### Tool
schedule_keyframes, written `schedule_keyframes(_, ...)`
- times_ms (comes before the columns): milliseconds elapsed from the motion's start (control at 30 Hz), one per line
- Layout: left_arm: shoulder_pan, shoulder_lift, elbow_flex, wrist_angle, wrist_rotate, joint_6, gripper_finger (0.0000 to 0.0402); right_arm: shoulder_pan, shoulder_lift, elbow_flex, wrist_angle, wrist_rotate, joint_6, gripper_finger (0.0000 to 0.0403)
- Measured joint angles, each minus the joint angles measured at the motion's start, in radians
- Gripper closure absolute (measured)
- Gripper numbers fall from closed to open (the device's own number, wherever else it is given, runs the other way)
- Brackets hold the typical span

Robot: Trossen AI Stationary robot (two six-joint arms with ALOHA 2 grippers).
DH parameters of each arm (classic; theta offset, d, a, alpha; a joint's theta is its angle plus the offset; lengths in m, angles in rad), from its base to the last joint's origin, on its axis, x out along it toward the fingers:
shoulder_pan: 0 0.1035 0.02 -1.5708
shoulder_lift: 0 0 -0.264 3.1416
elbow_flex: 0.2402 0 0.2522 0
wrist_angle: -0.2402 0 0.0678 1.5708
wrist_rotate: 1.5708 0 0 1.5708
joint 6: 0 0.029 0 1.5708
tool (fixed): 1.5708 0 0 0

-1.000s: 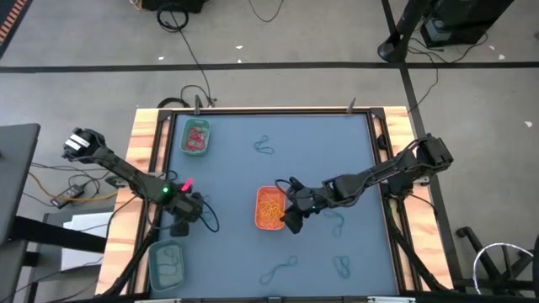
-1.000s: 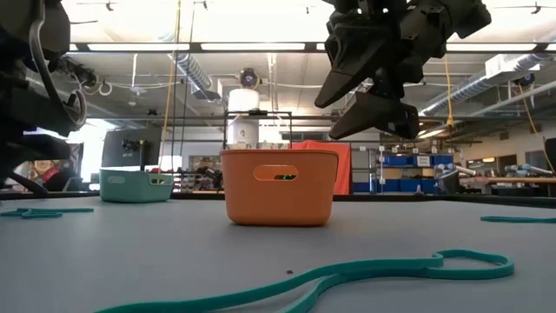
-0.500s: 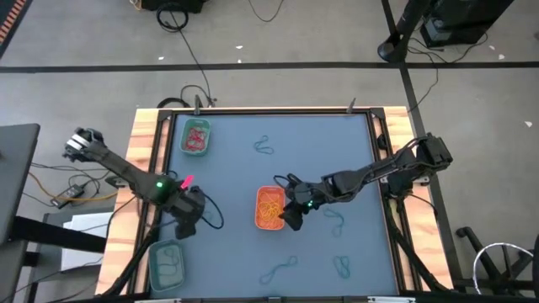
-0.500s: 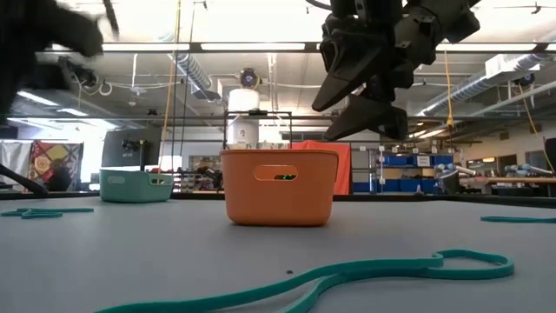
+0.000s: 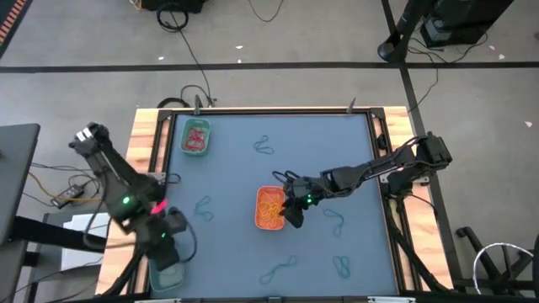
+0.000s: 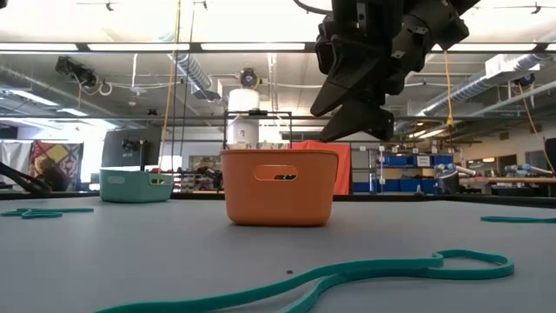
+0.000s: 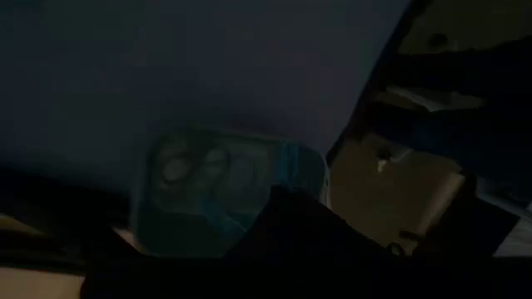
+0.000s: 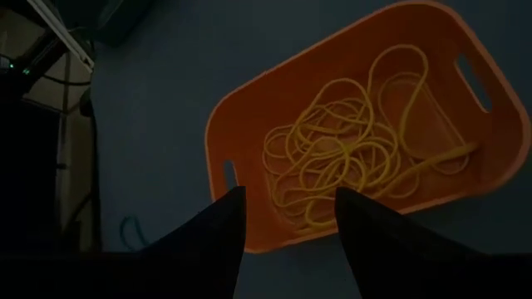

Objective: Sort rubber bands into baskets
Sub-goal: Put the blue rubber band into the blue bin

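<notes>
R gripper (image 5: pixel 294 210) hangs just above the near-right rim of the orange basket (image 5: pixel 269 208), mid-table; fingers (image 8: pixel 218 237) part open w/ nothing between them, tips over the basket's edge. In low view the gripper (image 6: pixel 352 104) sits above the basket (image 6: pixel 279 186), not touching it. Basket holds a tangle of yellow bands (image 8: pixel 349 158). L gripper (image 5: pixel 171 236) is at the table's near-left corner, over the far end of the teal basket (image 5: pixel 167 268); fingers closed, can't tell if anything is pinched between them. L wrist view is dark: teal basket (image 7: pixel 224 195) w/ a few teal bands (image 7: pixel 195 164) inside, just ahead of the gripper. Green basket (image 5: pixel 196 138) at far-left corner w/ red bands (image 5: pixel 197 137) in it; in low view a basket (image 6: pixel 135 184) shows far off on the left, which one it is I can't tell for sure. Loose teal bands on the table (image 5: pixel 337 151): one far-centre (image 5: pixel 264 147), one left of the orange basket (image 5: pixel 203 207), one just right of the R gripper (image 5: pixel 336 221), two near the front edge (image 5: pixel 278 271) (image 5: pixel 342 266). Low view shows a long teal band (image 6: pixel 347 271) close to the camera, another at left (image 6: pixel 39 212) and one at right (image 6: pixel 519 219). Black cables lie on the floor beyond the table (image 5: pixel 181 17).
</notes>
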Motion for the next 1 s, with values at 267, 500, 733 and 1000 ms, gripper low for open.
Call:
schedule_keyframes(267,-0.125,0.132,0.0,0.04,-0.098,-0.069,0.039,-0.001,0.0,0.0,0.0,-0.014,-0.037,0.0206)
schedule_keyframes(500,-0.197,0.237,-0.009,0.013,-0.052,-0.147,0.0311,0.002,0.0,0.0,-0.017,-0.08,-0.036,0.0206)
schedule_keyframes(733,-0.15,0.216,-0.017,-0.066,-0.131,-0.188,0.0233,0.03,0.0,0.0,-0.07,-0.066,0.018,0.0206)
schedule_keyframes(1000,0.011,0.103,-0.072,-0.149,-0.291,0.004,0.022,0.035,0.0,0.0,-0.071,-0.06,0.061,0.0206)
